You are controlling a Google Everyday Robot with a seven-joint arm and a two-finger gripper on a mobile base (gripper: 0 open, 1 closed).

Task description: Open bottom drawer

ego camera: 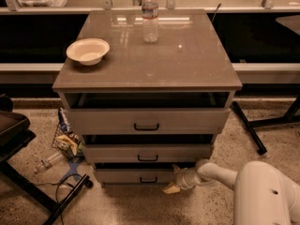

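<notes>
Three drawers stacked: the bottom drawer (119,176), likely rigid and easy-sliding, wants pulling and has a bar handle (148,179). The claw (171,188) sits just right of it, and I cannot tell its state.

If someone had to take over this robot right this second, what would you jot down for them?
Gripper: down low, at the right end of the bottom drawer front and right of its handle, not on it.
Bottom drawer: lowest of three. Only its front shows, none of its inside, so it looks not pulled out yet.
Done: gripper is at drawer height.
Left: take hold of the right end of the drawer front, pull the drawer out.
</notes>
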